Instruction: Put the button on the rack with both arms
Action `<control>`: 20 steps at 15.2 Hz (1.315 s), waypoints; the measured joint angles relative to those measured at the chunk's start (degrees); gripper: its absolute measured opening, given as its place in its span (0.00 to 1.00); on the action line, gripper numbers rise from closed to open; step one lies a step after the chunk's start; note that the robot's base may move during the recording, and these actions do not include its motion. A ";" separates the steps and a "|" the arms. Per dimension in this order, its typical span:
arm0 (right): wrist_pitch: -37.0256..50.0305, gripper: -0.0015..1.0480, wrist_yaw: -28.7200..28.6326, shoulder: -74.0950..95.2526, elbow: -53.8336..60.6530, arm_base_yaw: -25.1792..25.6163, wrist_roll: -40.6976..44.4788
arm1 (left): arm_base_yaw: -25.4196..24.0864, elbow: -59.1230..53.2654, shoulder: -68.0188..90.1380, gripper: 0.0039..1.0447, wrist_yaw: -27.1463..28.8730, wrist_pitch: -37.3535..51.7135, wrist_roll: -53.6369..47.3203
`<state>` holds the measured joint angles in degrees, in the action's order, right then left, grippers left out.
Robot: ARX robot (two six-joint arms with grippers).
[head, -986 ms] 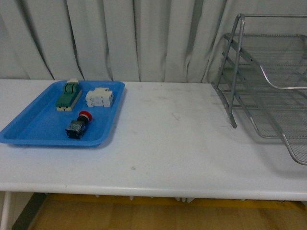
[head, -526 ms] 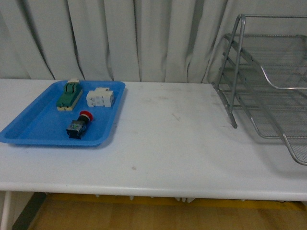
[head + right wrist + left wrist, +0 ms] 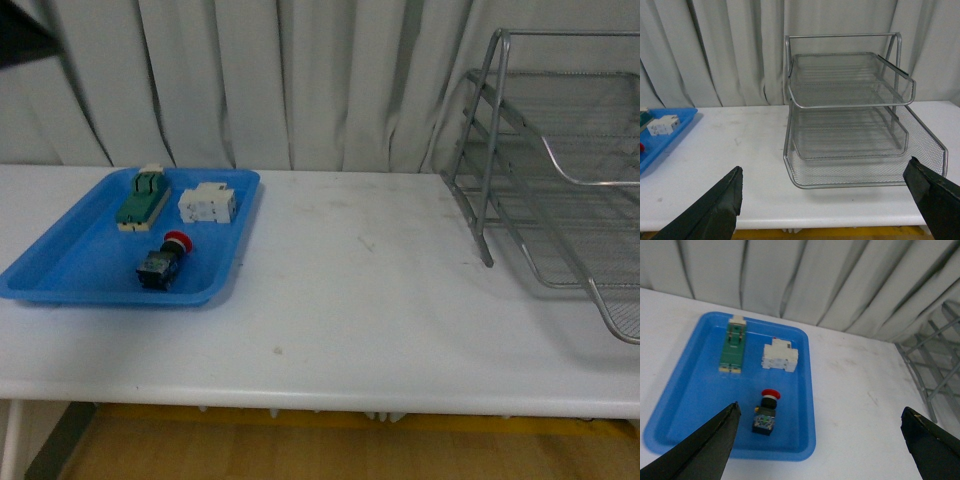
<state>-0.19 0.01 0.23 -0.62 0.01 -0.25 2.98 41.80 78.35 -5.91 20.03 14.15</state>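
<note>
Now, left to right. Blue tray (image 3: 60, 272), counter's left: the button (image 3: 164, 262) lies in its near part, red cap toward the curtain, body toward the robot. Left end effector (image 3: 820, 411): fingers wide apart, button ahead and below; your nearer arm. Right end effector (image 3: 824, 168): likewise spread, empty, facing the rack (image 3: 850, 100).
</note>
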 joint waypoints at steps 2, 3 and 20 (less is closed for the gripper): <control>0.00 0.94 0.00 0.00 -0.02 0.00 0.00 | 2.03 11.45 14.86 0.94 -0.63 -4.98 -4.46; 0.00 0.94 0.00 0.00 0.00 0.00 0.00 | 2.47 15.85 20.57 0.94 -0.02 -7.32 -6.34; 0.00 0.94 0.00 0.00 0.00 0.00 0.02 | -0.17 38.47 52.85 0.94 2.73 -19.23 -19.10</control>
<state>-0.19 0.01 0.23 -0.62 0.01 -0.23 2.81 80.27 131.20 -3.18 0.80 -4.95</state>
